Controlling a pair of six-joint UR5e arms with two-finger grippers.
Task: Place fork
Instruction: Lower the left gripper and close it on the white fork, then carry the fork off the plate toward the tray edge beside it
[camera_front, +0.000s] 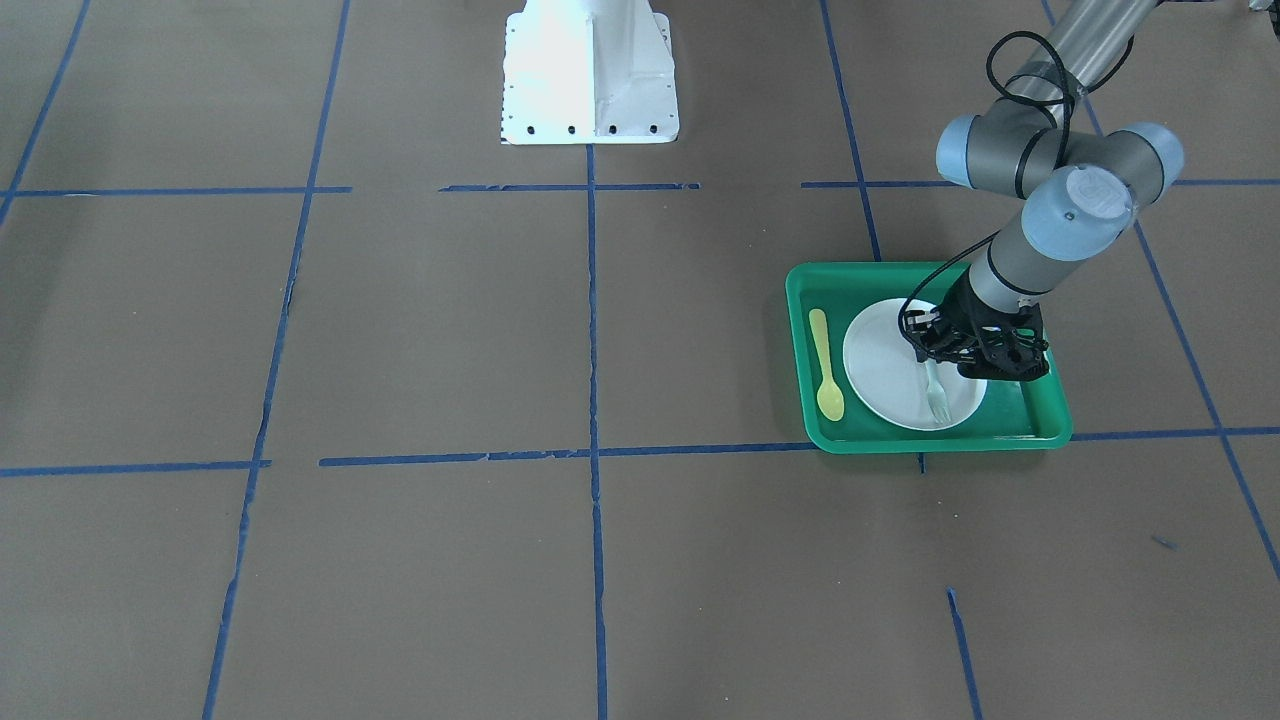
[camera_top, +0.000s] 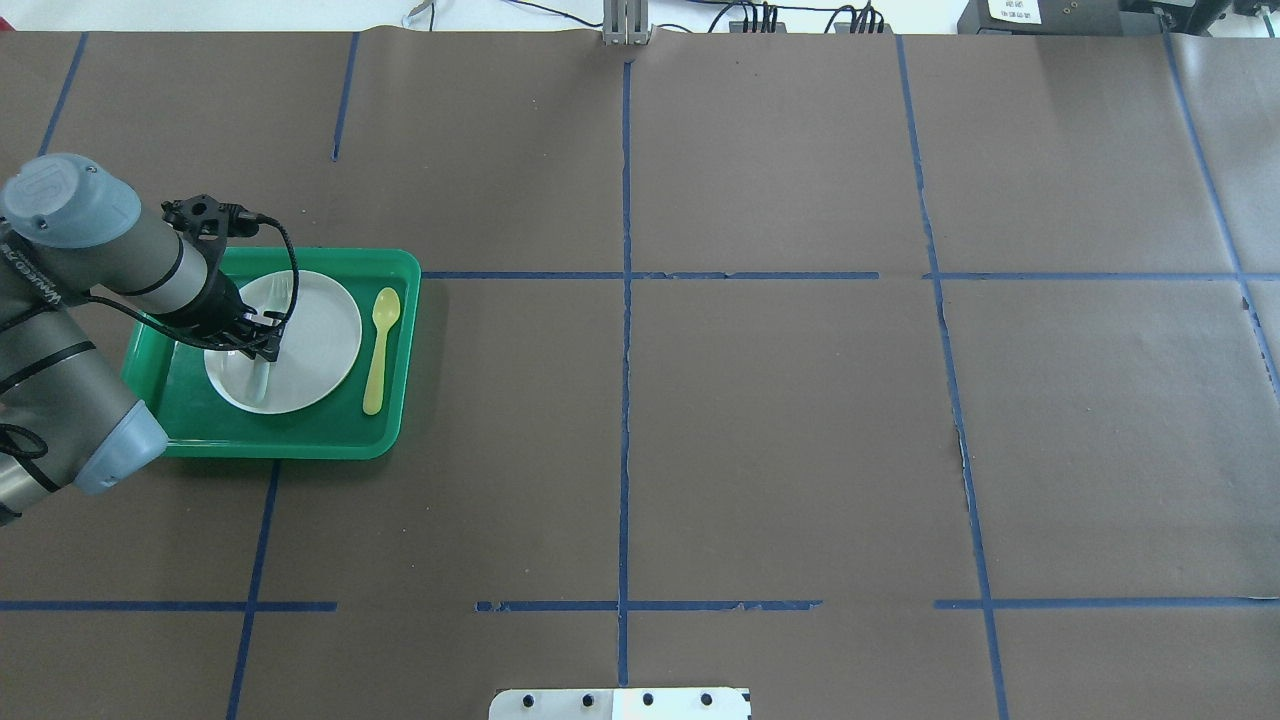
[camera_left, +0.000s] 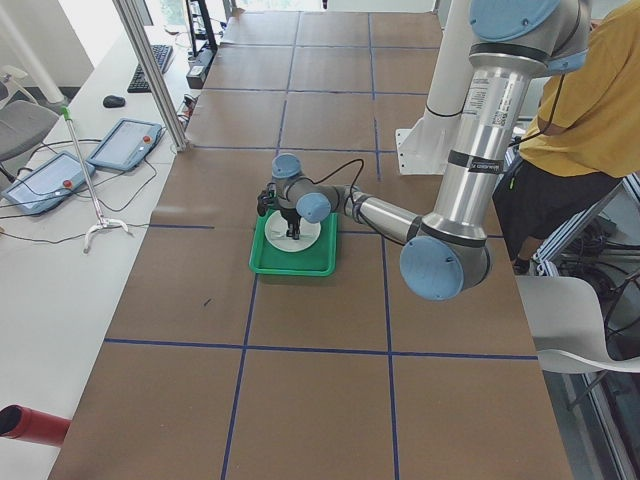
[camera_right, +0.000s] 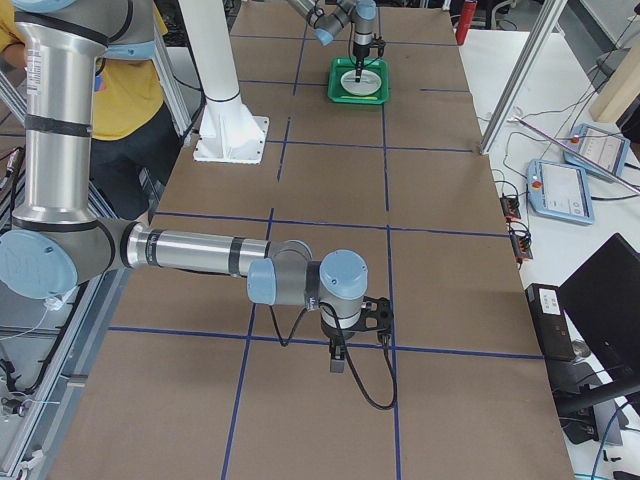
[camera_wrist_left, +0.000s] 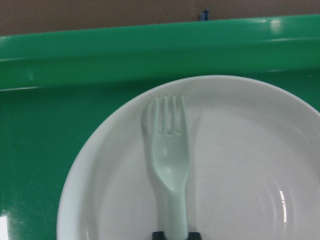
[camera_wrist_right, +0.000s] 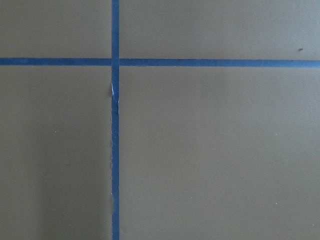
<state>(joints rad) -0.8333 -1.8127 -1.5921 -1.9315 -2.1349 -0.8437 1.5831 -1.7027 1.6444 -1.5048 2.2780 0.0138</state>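
Note:
The pale mint fork (camera_wrist_left: 169, 150) lies tines-forward on the white plate (camera_wrist_left: 240, 165) inside the green tray (camera_wrist_left: 100, 45). My left gripper (camera_wrist_left: 175, 235) is shut on the fork's handle, its dark fingertips showing on either side at the bottom edge of the left wrist view. In the front view the left gripper (camera_front: 945, 362) stands over the plate (camera_front: 880, 370) with the fork (camera_front: 936, 395) pointing to the tray's near rim. My right gripper (camera_right: 337, 362) hangs over bare table far from the tray; I cannot tell whether it is open or shut.
A yellow spoon (camera_front: 826, 365) lies in the tray (camera_front: 830, 280) beside the plate. The white arm pedestal (camera_front: 590, 70) stands at mid-table by the robot's side. Blue tape lines cross the brown table. A person in a yellow shirt (camera_left: 590, 110) stands by the robot.

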